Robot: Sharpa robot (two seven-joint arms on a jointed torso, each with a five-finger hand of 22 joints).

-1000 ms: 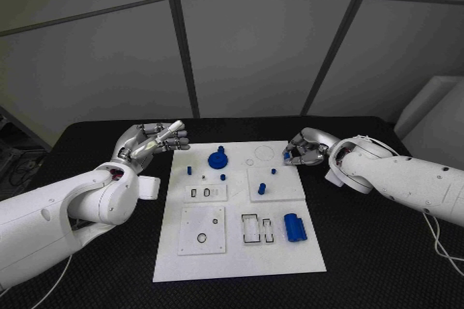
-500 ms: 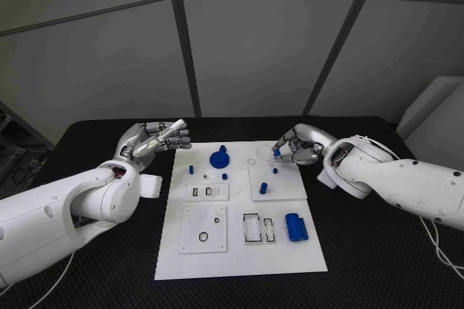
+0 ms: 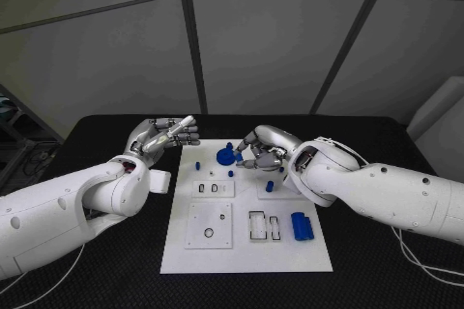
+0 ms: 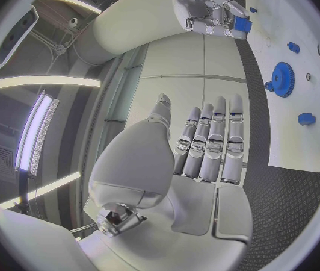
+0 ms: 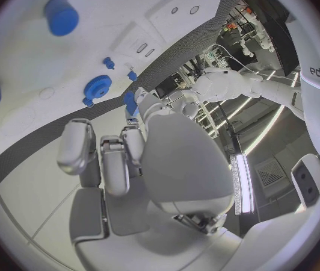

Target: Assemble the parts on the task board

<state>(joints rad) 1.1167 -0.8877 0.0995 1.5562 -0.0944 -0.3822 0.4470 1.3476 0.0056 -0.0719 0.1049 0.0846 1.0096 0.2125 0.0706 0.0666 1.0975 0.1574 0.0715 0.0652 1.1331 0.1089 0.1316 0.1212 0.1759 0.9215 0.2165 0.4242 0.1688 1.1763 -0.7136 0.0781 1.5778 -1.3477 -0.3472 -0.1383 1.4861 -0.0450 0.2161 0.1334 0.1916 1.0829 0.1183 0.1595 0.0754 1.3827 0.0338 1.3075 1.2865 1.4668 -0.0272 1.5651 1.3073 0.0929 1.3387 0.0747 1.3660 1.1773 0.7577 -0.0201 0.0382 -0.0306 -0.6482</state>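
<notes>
The white task board (image 3: 247,255) lies in the middle of the black table. My right hand (image 3: 259,148) hovers over its far end, just beside the blue gear (image 3: 225,156), and pinches a small blue part (image 4: 241,24) in its fingertips. That held part also peeks out past the fingers (image 5: 130,102). My left hand (image 3: 164,135) is raised off the board's far left corner, fingers straight and holding nothing. A blue cylinder (image 3: 302,226) lies on the board's near right. Small blue pegs (image 3: 198,166) (image 3: 269,186) stand near the gear.
Raised white plates with slots and holes (image 3: 210,224) (image 3: 263,226) sit on the board's near half. Black table surface (image 3: 106,275) surrounds the board on every side.
My right hand has carried the small blue part from the board's far right edge leftward to just beside the gear. The left hand has stayed raised in place.
</notes>
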